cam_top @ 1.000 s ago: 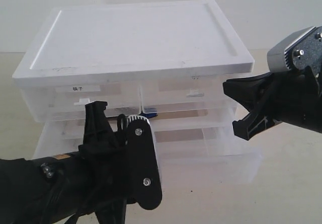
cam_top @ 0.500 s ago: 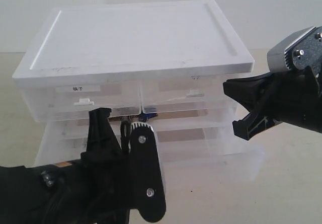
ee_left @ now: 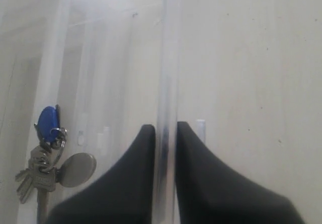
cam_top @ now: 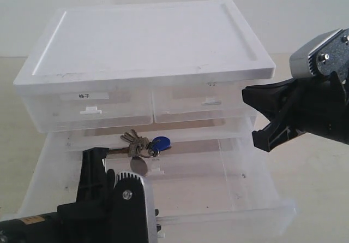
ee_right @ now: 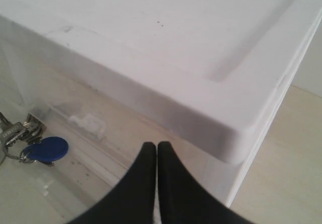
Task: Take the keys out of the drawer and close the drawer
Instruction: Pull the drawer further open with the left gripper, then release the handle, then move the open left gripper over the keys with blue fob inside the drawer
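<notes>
- The keys (cam_top: 144, 144) lay at the back of the open bottom drawer (cam_top: 229, 221), with the blue fob (cam_top: 161, 142) toward the right arm.
- The left gripper (ee_left: 165, 129) pinched the drawer's front wall, and the keys were farther in behind it.
- The right gripper (ee_right: 157, 146) hung closed and empty, above the drawer's right side.

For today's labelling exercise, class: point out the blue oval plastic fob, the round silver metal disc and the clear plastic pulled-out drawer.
blue oval plastic fob (cam_top: 160, 142): exterior view, middle of its face.
round silver metal disc (cam_top: 139, 166): exterior view, its centre.
clear plastic drawer (cam_top: 229, 224): exterior view, front wall.
</notes>
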Robot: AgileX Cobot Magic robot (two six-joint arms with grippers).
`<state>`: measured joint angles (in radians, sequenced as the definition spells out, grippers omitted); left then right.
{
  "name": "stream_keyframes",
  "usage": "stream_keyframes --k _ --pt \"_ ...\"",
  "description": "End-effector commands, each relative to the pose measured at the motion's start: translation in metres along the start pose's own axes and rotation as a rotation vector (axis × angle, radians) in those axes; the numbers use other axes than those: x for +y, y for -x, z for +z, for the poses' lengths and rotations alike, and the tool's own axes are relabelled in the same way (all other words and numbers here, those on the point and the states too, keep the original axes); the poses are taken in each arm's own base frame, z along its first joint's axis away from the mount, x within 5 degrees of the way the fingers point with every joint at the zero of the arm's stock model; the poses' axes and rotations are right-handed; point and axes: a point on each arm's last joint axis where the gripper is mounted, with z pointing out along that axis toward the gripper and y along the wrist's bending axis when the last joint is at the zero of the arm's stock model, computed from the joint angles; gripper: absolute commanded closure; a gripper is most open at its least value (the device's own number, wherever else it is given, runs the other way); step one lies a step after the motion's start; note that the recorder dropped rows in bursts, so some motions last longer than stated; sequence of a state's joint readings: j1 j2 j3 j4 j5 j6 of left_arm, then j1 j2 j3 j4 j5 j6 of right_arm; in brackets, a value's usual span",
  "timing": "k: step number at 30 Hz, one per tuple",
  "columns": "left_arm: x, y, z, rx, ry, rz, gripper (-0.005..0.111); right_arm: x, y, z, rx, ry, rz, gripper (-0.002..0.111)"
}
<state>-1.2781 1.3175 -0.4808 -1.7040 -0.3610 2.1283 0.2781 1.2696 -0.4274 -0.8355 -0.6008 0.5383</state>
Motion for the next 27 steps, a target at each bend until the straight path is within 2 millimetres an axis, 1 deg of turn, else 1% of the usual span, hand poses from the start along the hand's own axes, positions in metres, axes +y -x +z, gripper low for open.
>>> stream_keyframes --k 1,7,16,18,21,23,24,25,27 --pt "-0.004 -0.011 -0.001 0.036 -0.005 -0.014 0.102 -0.003 0.001 -0.001 -0.002 -0.017 0.011 0.108" --pt "-0.009 -0.005 -0.001 -0.015 -0.072 -0.011 0.102 -0.003 0.001 -0.001 -0.002 -0.017 0.011 0.108" --pt "-0.011 -0.004 -0.001 -0.025 -0.091 -0.015 0.101 -0.003 0.001 -0.001 -0.002 -0.017 0.011 0.108" --pt "-0.011 -0.004 -0.003 -0.031 -0.089 -0.017 0.093 -0.003 0.001 -0.001 -0.002 -0.017 0.011 0.108" --pt "-0.008 -0.001 -0.009 -0.064 -0.088 -0.039 0.07 -0.003 0.001 -0.001 -0.002 -0.017 0.011 0.108" --pt "-0.003 0.002 -0.017 -0.101 -0.073 -0.052 0.055 -0.003 0.001 -0.001 -0.002 -0.017 0.011 0.108" --pt "-0.001 0.003 -0.022 -0.123 -0.064 -0.06 0.05 -0.003 0.001 -0.001 -0.002 -0.017 0.011 0.108" --pt "0.001 0.004 -0.026 -0.141 -0.056 -0.066 0.048 -0.003 0.001 -0.001 -0.002 -0.017 0.011 0.108" --pt "0.005 0.008 -0.038 -0.208 -0.055 -0.082 0.048 -0.003 0.001 -0.001 -0.002 -0.017 0.011 0.108"
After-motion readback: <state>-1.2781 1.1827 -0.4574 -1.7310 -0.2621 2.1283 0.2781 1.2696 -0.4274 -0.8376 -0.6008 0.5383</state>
